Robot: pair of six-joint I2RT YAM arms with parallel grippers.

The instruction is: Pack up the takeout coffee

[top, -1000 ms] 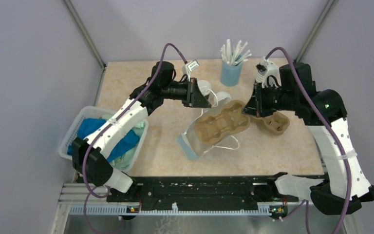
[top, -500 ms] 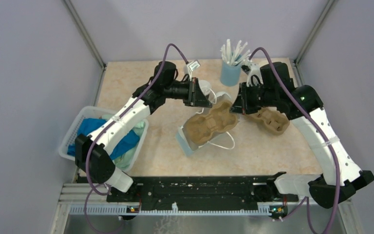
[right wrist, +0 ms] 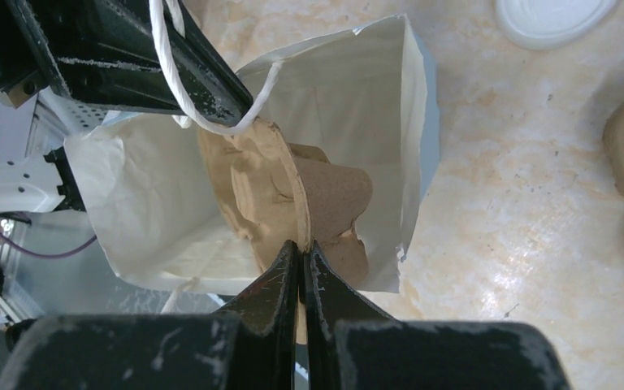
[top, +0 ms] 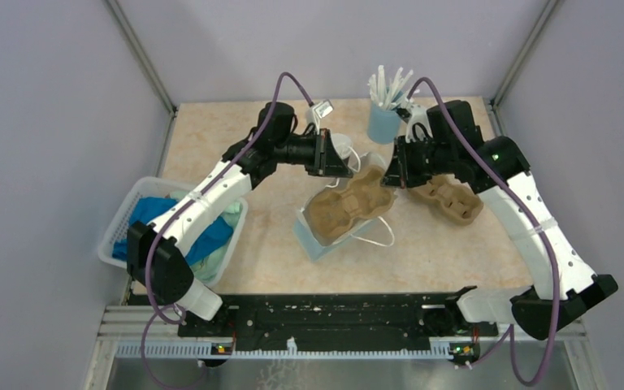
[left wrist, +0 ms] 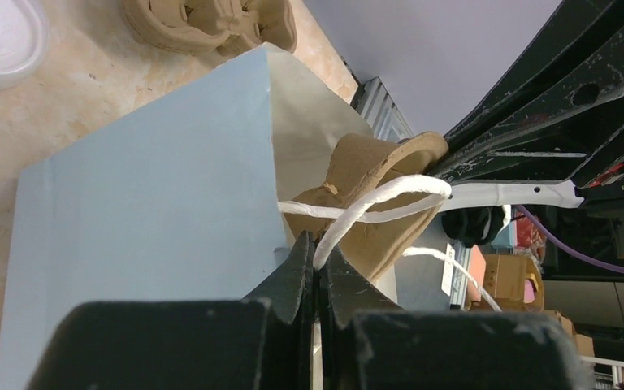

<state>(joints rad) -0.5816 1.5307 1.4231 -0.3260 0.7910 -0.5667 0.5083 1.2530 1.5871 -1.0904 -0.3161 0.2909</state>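
**Q:** Which step are you on?

**A:** Bag loading, carrier stage. Your left hand (left wrist: 318, 252) is clamped tight on the white cord handle (left wrist: 390, 193) of the paper bag (left wrist: 154, 187), which stands upright on the worktop (top: 455, 252). The pull on the cord holds the bag's mouth open. Your right hand (right wrist: 302, 250) is pinched closed on the rim of the pulp cup carrier (right wrist: 252, 187). The carrier is partway inside the bag, with one end sticking out of the mouth.

**Q:** And the takeout coffee?

**A:** Behind the bag. The top view shows a white-lidded cup there, by your left hand — it is not inside the bag, and not in the carrier's wells as far as they can be seen. A loose white lid (right wrist: 548, 16) lies near the bag. A second carrier (top: 453, 201) lies beside the bag on the right-arm side.

**Q:** Next move?

**A:** Judgement only: push the carrier fully in, toward the bag's base, before you let go. Your grip on the handle must hold the mouth wide while you do it. Then free the right hand to fetch the cup. Risk — the carrier's edge could catch the bag's lip and crease or tear the paper.
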